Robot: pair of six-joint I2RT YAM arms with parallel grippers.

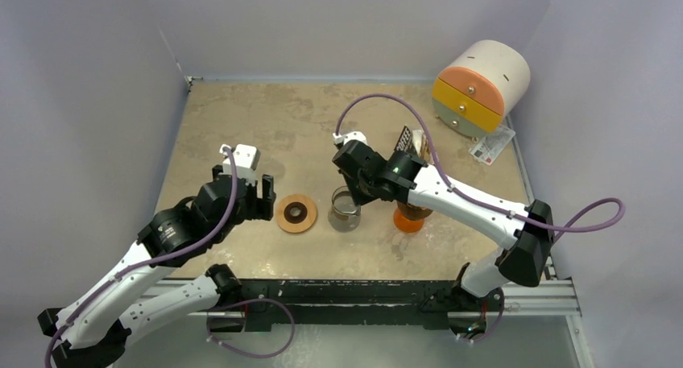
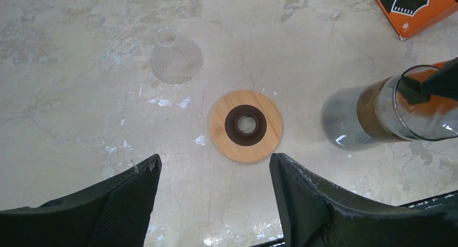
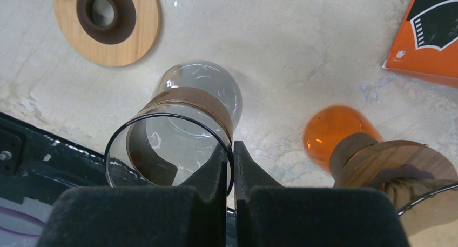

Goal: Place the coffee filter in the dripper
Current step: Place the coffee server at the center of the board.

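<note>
The right gripper is pinching its jaws together on the thin rim of the clear glass carafe with a brown collar, which is standing empty near the middle of the near edge of the table. The left gripper is hovering with its jaws wide apart and is holding nothing. It is just to the left of the round wooden disc with a dark ring. The ribbed clear glass cone, probably the dripper body, is resting beyond that disc with no paper in it.

No loose filter is showing. The orange cardboard box with a filter drawing is standing behind the orange carafe, beyond the right jaws, so the right arm is nearer. The filters are probably inside it, and their long axis cannot be told. The orange glass carafe is standing beside the clear one, and its contents are hidden.
</note>
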